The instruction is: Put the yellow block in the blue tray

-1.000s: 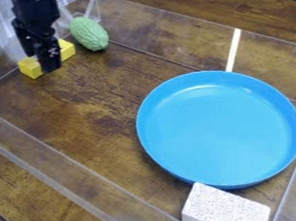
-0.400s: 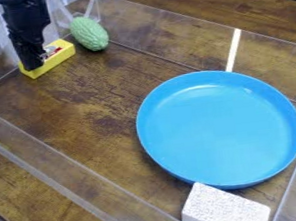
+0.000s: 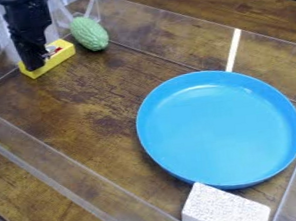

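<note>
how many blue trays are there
1: the blue tray sits right of centre on the wooden table, just above the white speckled block in the picture. None looks hidden

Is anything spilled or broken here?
No, I can't see anything spilled or broken. The blue tray sits flat, the yellow block is at the hand, and the bumpy green thing lies close by.
</note>
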Robot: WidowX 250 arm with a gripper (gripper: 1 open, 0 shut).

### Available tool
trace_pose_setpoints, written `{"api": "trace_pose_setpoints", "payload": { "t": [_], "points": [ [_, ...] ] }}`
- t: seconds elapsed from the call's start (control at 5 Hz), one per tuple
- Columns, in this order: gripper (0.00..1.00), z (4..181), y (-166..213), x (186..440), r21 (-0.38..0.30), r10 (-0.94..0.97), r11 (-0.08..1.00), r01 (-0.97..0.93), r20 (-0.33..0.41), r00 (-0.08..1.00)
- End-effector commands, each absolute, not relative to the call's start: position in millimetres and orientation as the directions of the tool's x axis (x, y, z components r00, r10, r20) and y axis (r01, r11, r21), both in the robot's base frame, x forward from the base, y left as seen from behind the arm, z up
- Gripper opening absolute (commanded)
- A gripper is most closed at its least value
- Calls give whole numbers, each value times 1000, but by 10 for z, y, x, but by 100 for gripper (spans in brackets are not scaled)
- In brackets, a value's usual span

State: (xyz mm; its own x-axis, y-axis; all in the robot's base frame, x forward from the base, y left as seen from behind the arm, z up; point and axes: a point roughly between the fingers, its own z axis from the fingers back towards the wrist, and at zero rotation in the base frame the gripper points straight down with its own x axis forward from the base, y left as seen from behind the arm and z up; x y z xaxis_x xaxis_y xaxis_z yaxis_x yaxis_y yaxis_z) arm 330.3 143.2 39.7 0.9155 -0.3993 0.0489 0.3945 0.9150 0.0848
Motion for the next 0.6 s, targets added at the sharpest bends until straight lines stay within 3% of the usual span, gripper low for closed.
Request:
{"api": "trace_pose_setpoints", "payload": {
  "t": [0.0, 0.4],
  "points": [
    [0, 563, 1564, 3376, 128, -375, 923, 363, 88, 923],
    [0, 551, 1607, 3403, 132, -361, 928, 349, 85, 928]
  ]
}}
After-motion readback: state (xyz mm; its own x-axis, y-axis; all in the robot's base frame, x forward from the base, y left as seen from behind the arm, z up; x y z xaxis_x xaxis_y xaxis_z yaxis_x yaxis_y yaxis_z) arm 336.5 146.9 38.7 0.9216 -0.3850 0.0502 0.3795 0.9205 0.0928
